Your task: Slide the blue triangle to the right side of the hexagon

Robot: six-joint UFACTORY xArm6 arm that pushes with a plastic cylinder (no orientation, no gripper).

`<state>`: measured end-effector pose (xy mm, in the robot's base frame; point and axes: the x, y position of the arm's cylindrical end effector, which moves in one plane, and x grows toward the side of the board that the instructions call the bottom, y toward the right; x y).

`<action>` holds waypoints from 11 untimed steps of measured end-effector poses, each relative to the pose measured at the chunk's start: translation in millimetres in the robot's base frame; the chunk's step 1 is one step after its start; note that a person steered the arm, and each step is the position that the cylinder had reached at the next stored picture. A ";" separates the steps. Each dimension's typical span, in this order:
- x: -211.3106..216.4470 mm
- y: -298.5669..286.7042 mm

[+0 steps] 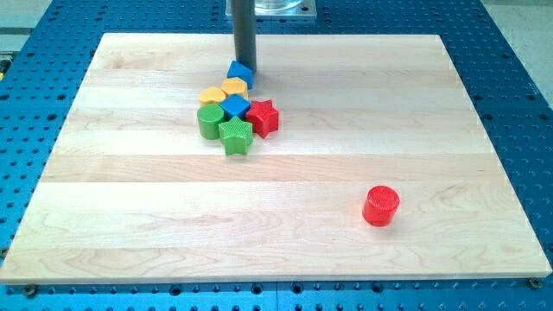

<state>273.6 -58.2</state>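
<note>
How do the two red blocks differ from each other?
The red star has points; the red cylinder is round. The star sits in the cluster, touching the green star; the cylinder stands alone toward the view's bottom right. My tip is near the star, far from the cylinder. Both are red and ridged.

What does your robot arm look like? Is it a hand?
No hand. All you can see of my arm is a straight, smooth, dark grey rod, round like a thick pencil, ending in my tip. At the view's top it passes in front of a shiny silver metal mount. No cables, markings or fingers show.
</note>
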 end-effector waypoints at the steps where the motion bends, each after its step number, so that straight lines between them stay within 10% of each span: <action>1: 0.0 -45.6; 8: 45.4 37.2; 10: 74.2 189.1; 11: 176.1 269.8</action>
